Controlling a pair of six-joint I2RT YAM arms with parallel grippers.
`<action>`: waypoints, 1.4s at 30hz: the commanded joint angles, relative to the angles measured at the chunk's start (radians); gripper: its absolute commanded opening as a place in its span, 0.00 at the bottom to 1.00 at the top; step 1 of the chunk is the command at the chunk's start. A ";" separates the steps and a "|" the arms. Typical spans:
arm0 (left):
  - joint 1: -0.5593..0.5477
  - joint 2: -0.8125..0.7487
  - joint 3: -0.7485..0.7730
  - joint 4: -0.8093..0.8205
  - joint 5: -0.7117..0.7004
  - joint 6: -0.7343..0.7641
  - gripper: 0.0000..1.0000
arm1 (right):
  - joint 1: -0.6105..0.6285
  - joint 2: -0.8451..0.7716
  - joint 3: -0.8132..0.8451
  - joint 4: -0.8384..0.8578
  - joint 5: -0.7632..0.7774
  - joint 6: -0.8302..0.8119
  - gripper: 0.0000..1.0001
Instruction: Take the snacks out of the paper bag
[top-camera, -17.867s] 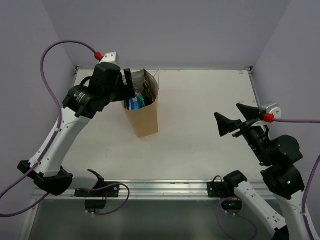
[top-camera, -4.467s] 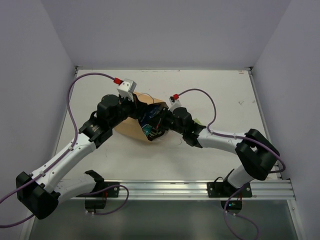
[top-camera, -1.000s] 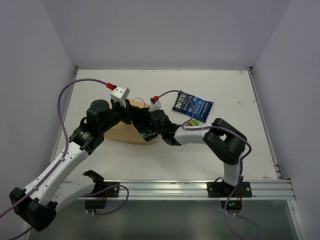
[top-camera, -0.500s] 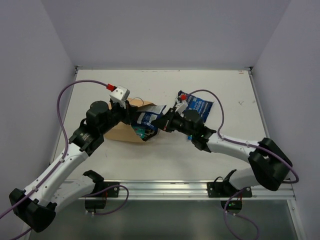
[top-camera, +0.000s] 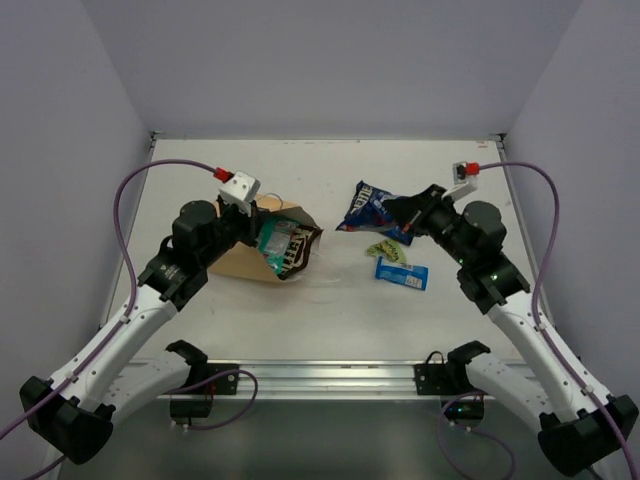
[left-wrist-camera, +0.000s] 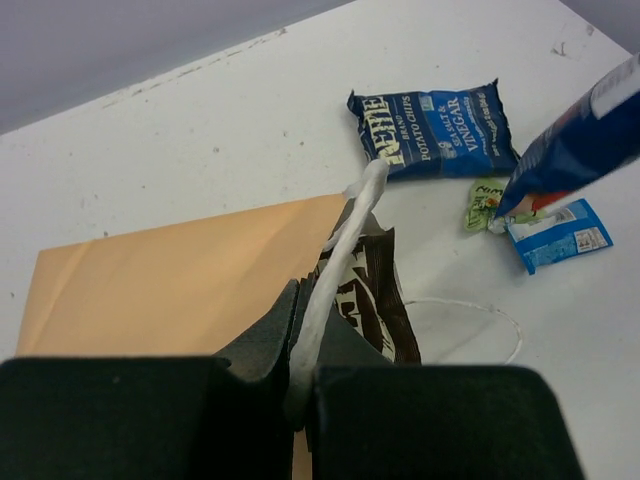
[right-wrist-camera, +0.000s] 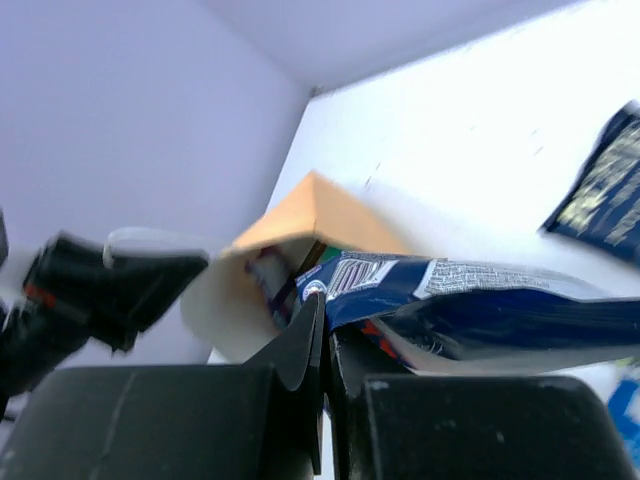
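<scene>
the paper bag (top-camera: 238, 262) lay on its side on the surface (top-camera: 330, 330), at about 9 o'clock in the top view, with its mouth facing 3 o'clock. the left gripper (left-wrist-camera: 300, 310) was clenched on the bag's upper lip, with the white string handle (left-wrist-camera: 345, 225) running out between its fingers, and it held the mouth up and open. the brown chip bag (left-wrist-camera: 365, 290) poked out of that mouth, and something teal showed beside it.

the right gripper (right-wrist-camera: 322, 310) was clamped on one end of a blue-white packet (right-wrist-camera: 470, 300) and held it in the air, well clear of the bag. below it at 3 o'clock, three snacks lay close together on the surface: the dark blue chip bag (left-wrist-camera: 430, 130), a small green packet (top-camera: 385, 250) and a small blue packet (top-camera: 402, 273).

the step in hand looked like carrying one snack across to that pile, with the unloading roughly halfway done. the next move called for lowering the packet onto a bare spot near the others and letting go. the right gripper would then return to the mouth for the brown chip bag while the left kept the lip raised.
</scene>
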 joint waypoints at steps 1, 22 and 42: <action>0.012 -0.002 0.005 0.043 0.000 0.030 0.00 | -0.122 0.028 0.140 -0.106 0.061 -0.070 0.00; 0.012 -0.033 -0.013 0.046 0.170 0.000 0.00 | -0.612 0.664 0.159 0.136 -0.001 -0.053 0.52; 0.011 -0.019 0.033 0.037 0.146 -0.054 0.00 | 0.265 0.412 -0.048 0.248 0.010 0.133 0.73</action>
